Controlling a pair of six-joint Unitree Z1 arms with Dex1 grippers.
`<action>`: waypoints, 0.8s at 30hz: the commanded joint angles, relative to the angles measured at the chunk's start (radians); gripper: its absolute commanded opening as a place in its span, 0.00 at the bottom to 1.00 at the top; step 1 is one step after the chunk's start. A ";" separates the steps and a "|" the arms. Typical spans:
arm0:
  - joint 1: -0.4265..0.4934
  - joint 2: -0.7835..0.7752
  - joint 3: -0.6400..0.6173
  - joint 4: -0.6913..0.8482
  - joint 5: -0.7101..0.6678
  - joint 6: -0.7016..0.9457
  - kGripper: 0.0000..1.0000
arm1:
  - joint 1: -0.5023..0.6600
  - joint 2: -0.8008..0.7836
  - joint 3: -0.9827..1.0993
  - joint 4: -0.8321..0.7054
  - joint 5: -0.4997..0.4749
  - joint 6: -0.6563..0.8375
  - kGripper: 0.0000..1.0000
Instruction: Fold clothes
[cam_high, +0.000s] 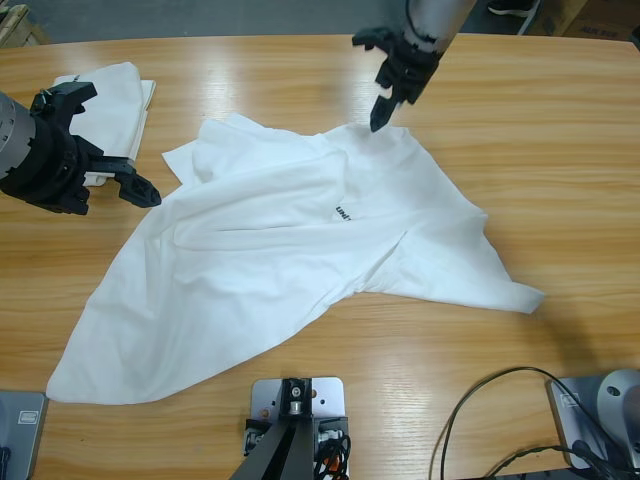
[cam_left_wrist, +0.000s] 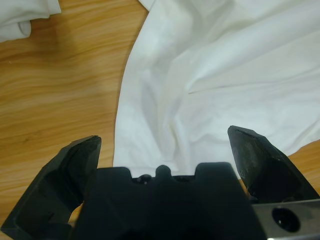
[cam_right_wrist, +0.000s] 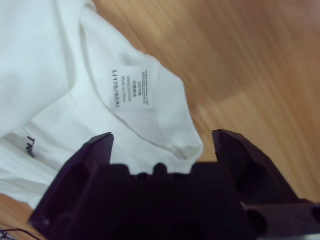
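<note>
I have a white T-shirt (cam_high: 290, 250) lying crumpled across the middle of the wooden table (cam_high: 540, 130), soft matte cloth thrown into long diagonal folds, its hem trailing toward the near left corner and one sleeve pointing right. A small black lettering mark (cam_high: 343, 213) sits near its centre; I can't read it. My right wrist view looks down on the ribbed collar (cam_right_wrist: 170, 135) with a white care label (cam_right_wrist: 131, 87) sewn inside, printed in tiny lines too small for me to make out beyond a size code along one edge. My right gripper (cam_high: 383, 108) hangs at the far edge of the shirt by the collar, jaws spread wide and holding nothing. My left gripper (cam_high: 120, 178) sits at the shirt's left edge, likewise gaping open and empty, cloth just ahead of it. Behind it, at the far left, lies a second folded white garment (cam_high: 118, 95). The tabletop is glossy, with streaked orange grain.
</note>
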 joint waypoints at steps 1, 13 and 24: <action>-0.008 0.035 0.019 0.001 -0.013 0.030 1.00 | 0.022 0.124 -0.010 0.031 0.021 -0.006 0.76; -0.001 0.022 0.033 0.002 -0.013 0.025 1.00 | 0.064 0.202 -0.133 0.105 -0.131 -0.053 0.00; -0.001 0.044 0.036 -0.001 -0.012 0.028 1.00 | 0.014 0.155 -0.232 0.222 -0.101 -0.124 0.00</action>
